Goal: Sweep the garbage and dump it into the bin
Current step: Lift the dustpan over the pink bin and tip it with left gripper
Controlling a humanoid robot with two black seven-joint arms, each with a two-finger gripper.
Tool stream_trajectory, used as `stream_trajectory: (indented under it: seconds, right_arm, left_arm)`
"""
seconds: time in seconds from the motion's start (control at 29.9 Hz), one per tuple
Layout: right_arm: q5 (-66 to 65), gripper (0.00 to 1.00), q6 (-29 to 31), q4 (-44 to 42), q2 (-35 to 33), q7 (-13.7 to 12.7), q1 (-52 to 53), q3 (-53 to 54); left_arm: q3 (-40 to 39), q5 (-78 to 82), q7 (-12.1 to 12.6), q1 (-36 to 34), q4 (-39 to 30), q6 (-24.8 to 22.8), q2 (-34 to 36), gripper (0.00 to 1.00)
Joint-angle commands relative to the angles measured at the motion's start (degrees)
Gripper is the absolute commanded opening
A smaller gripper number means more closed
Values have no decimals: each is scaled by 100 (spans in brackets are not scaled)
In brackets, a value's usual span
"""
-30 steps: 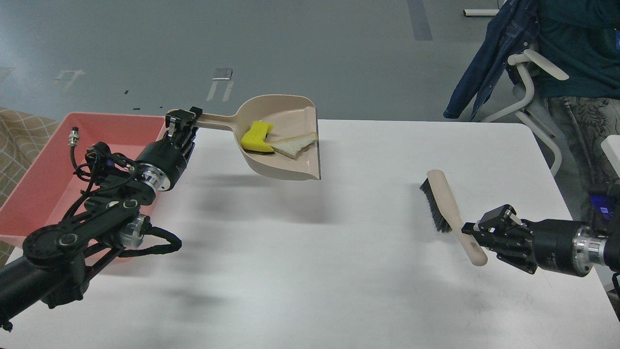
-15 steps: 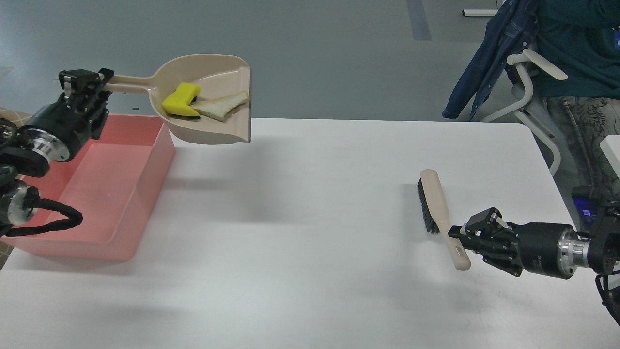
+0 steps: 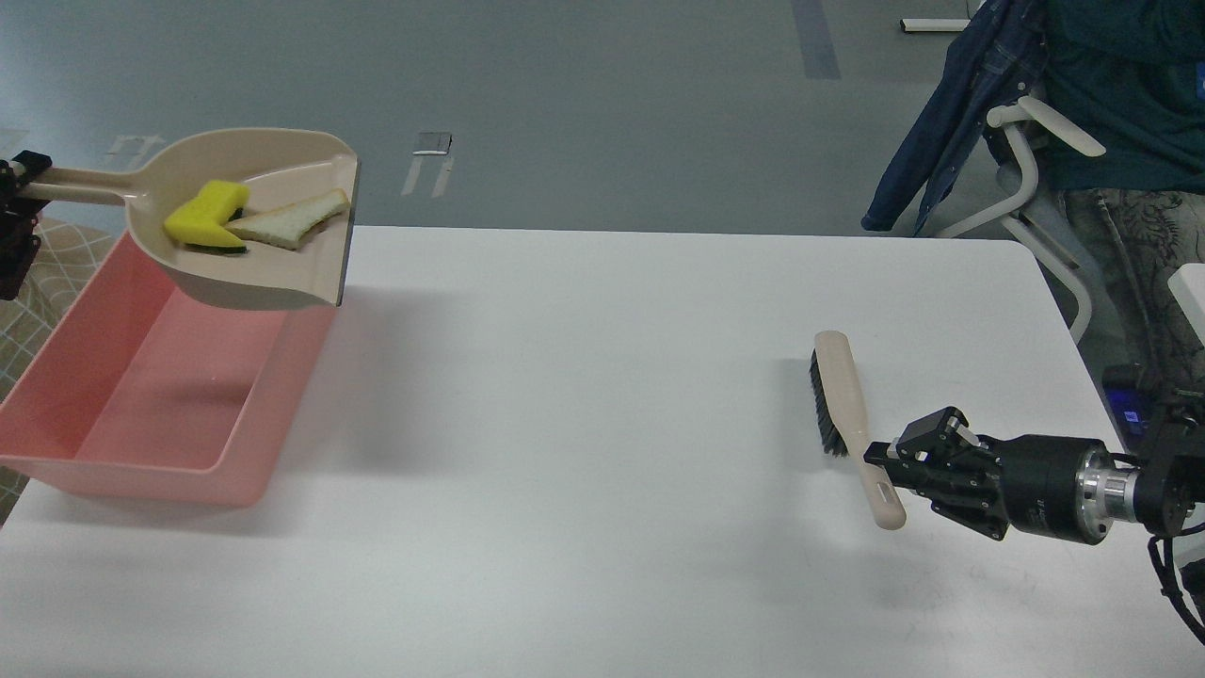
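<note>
Left gripper (image 3: 13,198) sat at the far left edge, mostly cropped; it was clamped on the dustpan (image 3: 249,273) handle, though the fingers themselves couldn't be told apart. Dustpan hung in the upper left, roughly level, over the bin's far end. Garbage was inside the pan: sponge (image 3: 205,215) toward the handle side, bread (image 3: 287,219) just right of it, touching or nearly so. Bin (image 3: 151,471) sat on the table's left edge with nothing visible inside.

Nothing stood between pan and bin. Mid-table was bare white.

Lower right: brush (image 3: 845,414) was held off the table, bristles facing left, handle end pointing toward the bottom of the frame. Right gripper (image 3: 890,461) was clenched on the brush handle near its lower end.

Table (image 3: 602,424) was white, with soft shadows under the pan and brush. Grey floor lay beyond, with tape marks top centre. A patterned beige surface showed at the far left behind the bin. Upper right: a white chair (image 3: 1036,141) with a denim jacket (image 3: 951,122) draped on it, and a seated person (image 3: 1130,113) partly in frame.

Versus 0.5 s earlier: the pan had shifted left and up, from beyond the bin's right wall to over the bin. The left arm had mostly left the frame. The garbage kept its layout in the pan. Brush and right gripper had barely moved.
</note>
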Motion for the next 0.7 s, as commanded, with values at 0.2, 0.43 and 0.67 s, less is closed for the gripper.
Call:
stream_trajectory:
  seconds: [0.2,0.43,0.67]
  right_arm:
    - [0,0,0,8,5,-1,0,12]
    - [0,0,0,8,5,-1,0,4]
    - [0,0,0,8,5,-1,0,-5]
  left_arm:
    - [28,483,-511,37,1122,-710,109,0]
    - [45,1319,-511,37,1404,-711,293,0]
    - [19,1749,-511,-42,1456,-649,566,0]
